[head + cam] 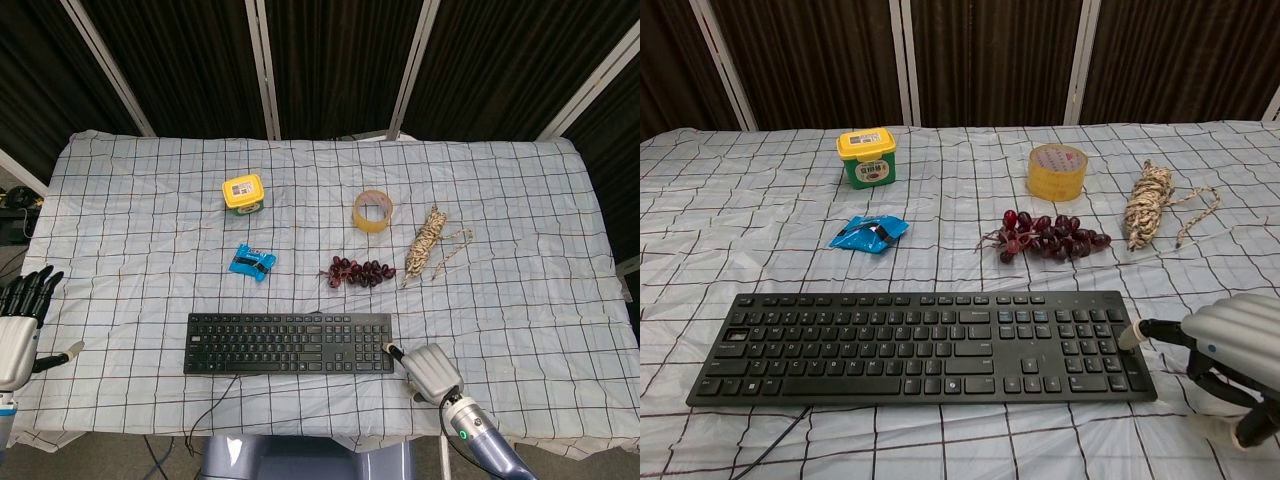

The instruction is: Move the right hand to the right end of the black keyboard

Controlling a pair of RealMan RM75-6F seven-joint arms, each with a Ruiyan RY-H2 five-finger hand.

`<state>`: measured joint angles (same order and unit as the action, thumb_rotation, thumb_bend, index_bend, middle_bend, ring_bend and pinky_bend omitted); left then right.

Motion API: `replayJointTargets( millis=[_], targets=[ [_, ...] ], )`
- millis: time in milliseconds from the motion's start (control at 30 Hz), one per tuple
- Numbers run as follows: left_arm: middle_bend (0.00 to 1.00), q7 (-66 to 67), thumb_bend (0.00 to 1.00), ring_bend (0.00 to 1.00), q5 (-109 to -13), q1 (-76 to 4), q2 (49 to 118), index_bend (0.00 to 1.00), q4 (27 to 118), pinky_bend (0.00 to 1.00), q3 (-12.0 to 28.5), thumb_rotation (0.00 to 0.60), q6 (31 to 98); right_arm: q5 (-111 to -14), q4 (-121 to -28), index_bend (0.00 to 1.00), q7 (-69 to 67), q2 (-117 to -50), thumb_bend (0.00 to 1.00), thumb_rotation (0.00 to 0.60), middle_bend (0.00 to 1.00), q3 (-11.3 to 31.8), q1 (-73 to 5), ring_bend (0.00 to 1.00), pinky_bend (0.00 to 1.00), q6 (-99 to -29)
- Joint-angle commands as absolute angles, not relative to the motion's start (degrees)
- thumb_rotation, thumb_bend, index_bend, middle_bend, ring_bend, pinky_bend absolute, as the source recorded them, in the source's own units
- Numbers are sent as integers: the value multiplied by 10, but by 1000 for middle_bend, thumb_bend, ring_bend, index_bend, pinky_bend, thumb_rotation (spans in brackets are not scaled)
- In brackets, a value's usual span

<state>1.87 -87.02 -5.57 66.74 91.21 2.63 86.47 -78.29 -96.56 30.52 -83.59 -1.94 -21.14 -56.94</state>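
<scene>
The black keyboard (288, 343) (925, 345) lies near the front edge of the checked cloth, its cable trailing off the front. My right hand (430, 369) (1230, 350) sits just right of the keyboard's right end, back upward. One fingertip (1130, 337) touches that end by the number pad; the other fingers curl under, holding nothing. My left hand (20, 325) hangs off the table's left side with its fingers spread and empty; the chest view does not show it.
Behind the keyboard lie a blue packet (251, 262), dark grapes (356, 271) and a twine bundle (428, 241). Further back stand a yellow-lidded tub (243, 194) and a tape roll (372, 209). The table's front edge (330, 437) runs just below my right hand.
</scene>
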Motion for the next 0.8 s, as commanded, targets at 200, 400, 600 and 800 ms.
replayJointTargets(
  millis=[200,400,600,800],
  targets=[
    [0,17,31,0,-871,-56,667,0,912,0,26,600,865,-767,-966,186,324,-843,319,600,865,-29,-215,835,710,-569],
    [0,18,31,0,-871,-56,667,0,912,0,26,600,865,-770,-978,186,321,-839,320,600,865,-23,-218,835,710,-581],
    [0,17,31,0,-871,-56,666,0,913,0,26,600,865,-786,-999,185,329,-818,321,600,847,-7,-224,815,706,-608],
    [0,16,32,0,-871,-56,665,0,913,0,25,600,864,-809,-1015,179,321,-782,319,600,596,5,-218,570,533,-649]
  ],
)
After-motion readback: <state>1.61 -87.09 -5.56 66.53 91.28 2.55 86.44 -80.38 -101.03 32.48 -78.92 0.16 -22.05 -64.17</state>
